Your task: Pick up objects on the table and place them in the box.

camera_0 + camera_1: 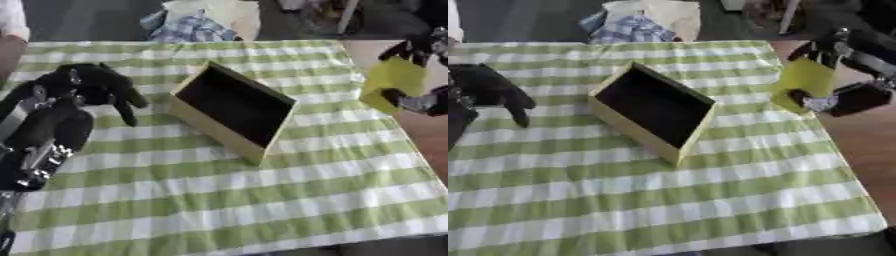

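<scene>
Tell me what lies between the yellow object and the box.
Only bare striped cloth between the yellow object, held by the right hand, and the box, in both views.

Brightness: even, soft daylight over the surface (262,200), no glare
Shadows: faint; deepest inside the box (232,105), interior nearly black
Sharpness: soft throughout, stripe edges smeared
Blur: strongest on the right hand (833,100) and the yellow object (802,82) at the frame edge
Background: dim and out of focus along the top
</scene>
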Tool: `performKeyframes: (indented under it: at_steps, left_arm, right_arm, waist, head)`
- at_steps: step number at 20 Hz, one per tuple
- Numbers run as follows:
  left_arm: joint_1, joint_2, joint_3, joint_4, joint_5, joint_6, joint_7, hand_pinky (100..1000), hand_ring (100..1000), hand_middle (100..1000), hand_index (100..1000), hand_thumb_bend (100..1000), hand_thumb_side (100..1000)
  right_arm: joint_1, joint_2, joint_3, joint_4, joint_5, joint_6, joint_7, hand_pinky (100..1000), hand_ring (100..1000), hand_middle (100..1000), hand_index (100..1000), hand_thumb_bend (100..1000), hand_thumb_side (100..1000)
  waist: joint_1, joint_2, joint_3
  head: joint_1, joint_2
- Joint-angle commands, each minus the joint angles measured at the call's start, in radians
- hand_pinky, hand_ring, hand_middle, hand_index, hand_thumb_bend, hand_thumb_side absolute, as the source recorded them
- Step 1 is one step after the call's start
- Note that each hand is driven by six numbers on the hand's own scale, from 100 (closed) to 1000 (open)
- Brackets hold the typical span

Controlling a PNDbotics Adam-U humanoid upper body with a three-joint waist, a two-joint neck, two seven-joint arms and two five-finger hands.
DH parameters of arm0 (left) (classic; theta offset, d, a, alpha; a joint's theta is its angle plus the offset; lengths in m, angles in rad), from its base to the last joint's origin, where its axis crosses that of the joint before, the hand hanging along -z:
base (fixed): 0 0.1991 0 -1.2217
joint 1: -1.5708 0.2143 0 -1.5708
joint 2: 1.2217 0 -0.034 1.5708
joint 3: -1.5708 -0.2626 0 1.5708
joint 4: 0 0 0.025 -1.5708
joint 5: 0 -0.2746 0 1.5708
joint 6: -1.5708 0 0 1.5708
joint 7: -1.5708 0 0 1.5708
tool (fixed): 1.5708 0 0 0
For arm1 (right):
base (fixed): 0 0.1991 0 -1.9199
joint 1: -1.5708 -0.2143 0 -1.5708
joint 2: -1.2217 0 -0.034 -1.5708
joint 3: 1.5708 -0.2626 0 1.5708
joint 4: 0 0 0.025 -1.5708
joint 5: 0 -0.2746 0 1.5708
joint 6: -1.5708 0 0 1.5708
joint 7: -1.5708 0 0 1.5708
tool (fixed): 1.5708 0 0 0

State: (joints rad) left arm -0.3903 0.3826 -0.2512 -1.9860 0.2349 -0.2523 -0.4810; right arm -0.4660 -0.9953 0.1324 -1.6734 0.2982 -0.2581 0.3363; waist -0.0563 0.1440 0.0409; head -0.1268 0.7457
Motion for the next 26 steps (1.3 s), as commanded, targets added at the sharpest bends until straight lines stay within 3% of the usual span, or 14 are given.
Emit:
performKeyframes:
  at_steps: [1, 13, 19, 26]
  left_arm:
    - [-0.023, -0.004, -0.001, -0.014, 0.012, 0.002, -0.005, 532, 686, 637, 815, 100, 649]
    - [-0.035, -0.015, -0.004, -0.014, 0.021, 0.008, -0.010, 532, 686, 633, 815, 100, 643]
    - [-0.036, -0.021, -0.006, -0.014, 0.024, 0.012, -0.015, 532, 686, 632, 815, 100, 639]
    - [-0.043, -0.031, -0.007, -0.014, 0.028, 0.015, -0.018, 533, 686, 632, 815, 100, 636]
  right_arm:
    - [-0.096, 0.021, 0.030, 0.054, -0.015, -0.004, 0.047, 453, 390, 422, 742, 100, 304]
    - [-0.408, 0.254, 0.083, 0.305, 0.019, -0.024, 0.142, 406, 374, 413, 742, 100, 320]
    - [-0.455, 0.330, 0.080, 0.421, 0.049, -0.026, 0.164, 392, 372, 411, 742, 100, 374]
    - [-0.489, 0.404, 0.094, 0.465, 0.060, -0.042, 0.192, 384, 371, 410, 741, 100, 407]
  waist:
    - [0.002, -0.014, 0.007]
    - [0.004, -0.009, 0.035]
    - [0.004, -0.004, 0.045]
    - [0.005, 0.003, 0.055]
  head:
    - [-0.012, 0.008]
    - [-0.037, 0.013]
    - [-0.042, 0.009]
    - [-0.050, 0.009]
